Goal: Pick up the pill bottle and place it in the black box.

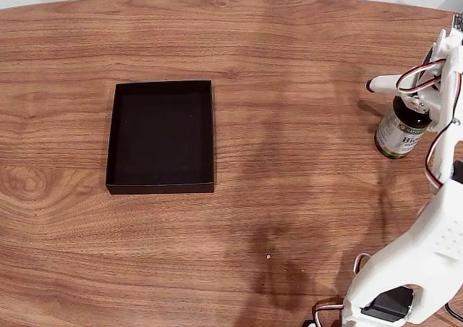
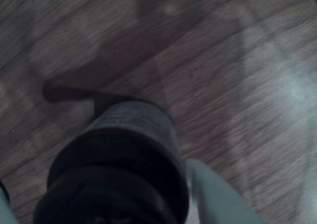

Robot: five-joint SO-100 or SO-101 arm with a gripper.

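Fixed view: pill bottle (image 1: 400, 133) seen upright, straddled by gripper (image 1: 416, 103) at cap, jaws apart, grasp not confirmed. Black box (image 1: 162, 135) located well left of bottle.

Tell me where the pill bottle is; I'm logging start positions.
In the fixed view the pill bottle stands upright near the table's right edge, far right of the black box, with the tool right above it.
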